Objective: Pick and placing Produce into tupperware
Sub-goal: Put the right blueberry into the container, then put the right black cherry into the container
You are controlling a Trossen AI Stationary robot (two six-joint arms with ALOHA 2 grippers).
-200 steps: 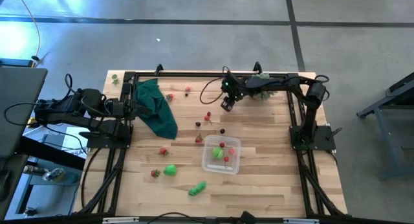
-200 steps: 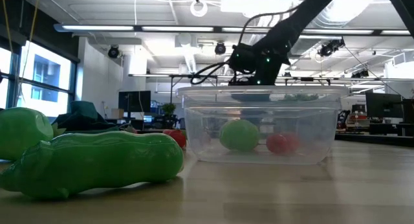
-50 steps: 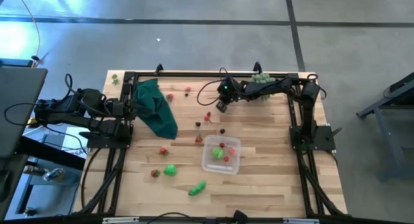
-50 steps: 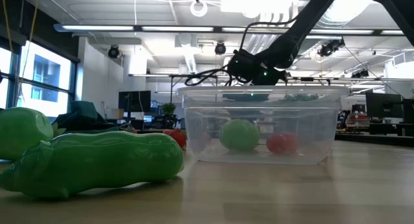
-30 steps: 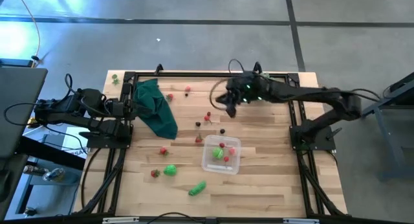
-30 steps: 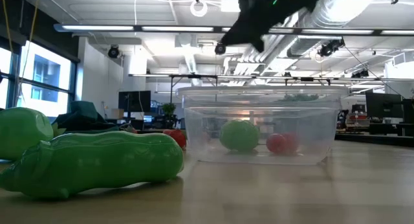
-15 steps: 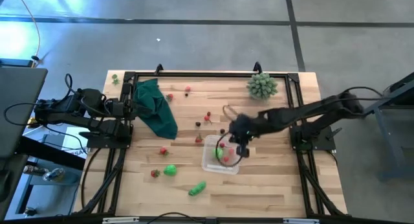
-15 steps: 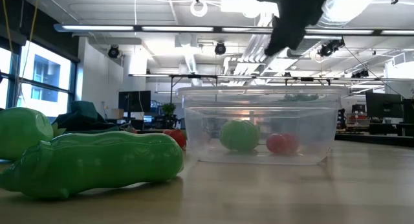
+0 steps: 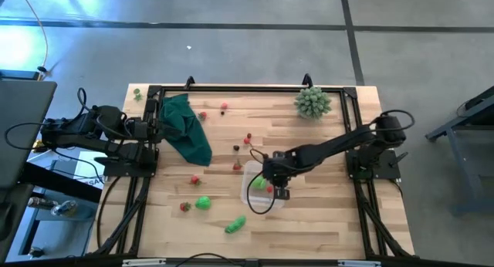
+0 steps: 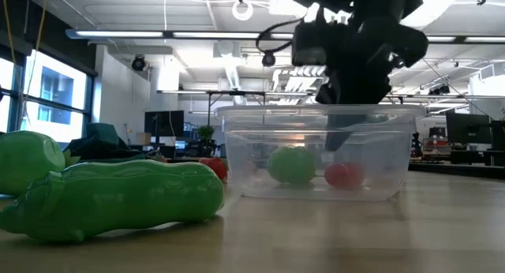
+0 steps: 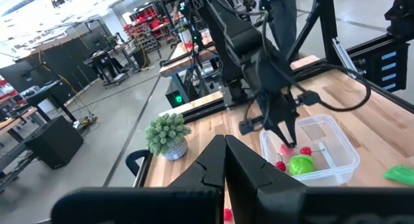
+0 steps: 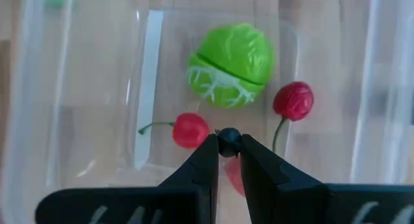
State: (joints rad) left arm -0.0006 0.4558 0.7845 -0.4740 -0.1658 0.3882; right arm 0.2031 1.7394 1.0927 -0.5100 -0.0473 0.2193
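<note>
The clear tupperware (image 9: 248, 196) stands near the table's middle, holding a green round piece (image 12: 229, 65) and two red cherries (image 12: 189, 129). My right gripper (image 12: 228, 146) reaches down into it (image 10: 335, 143), shut on a tiny dark berry (image 12: 228, 138). More produce lies on the wood: red berries (image 9: 195, 180) and two green pieces (image 9: 202, 202). My left gripper (image 9: 158, 128) waits at the table's left edge, fingers (image 11: 224, 166) shut on nothing. My right gripper pinches the dark berry (image 12: 228, 137) between its two fingertips. The fingers come from above, pointing down into the tupperware. The berry hangs over the container's floor, just above the cherries.
A dark green cloth (image 9: 185, 128) lies at the far left beside my left gripper. A pale green spiky plant (image 9: 312, 102) stands at the far right. A big green pod (image 10: 118, 198) lies close to the low camera. Bare wood lies right of the tupperware.
My right gripper has swung from the table's far side toward the near edge, over the tupperware, and come down into it, now shut on the dark berry.
</note>
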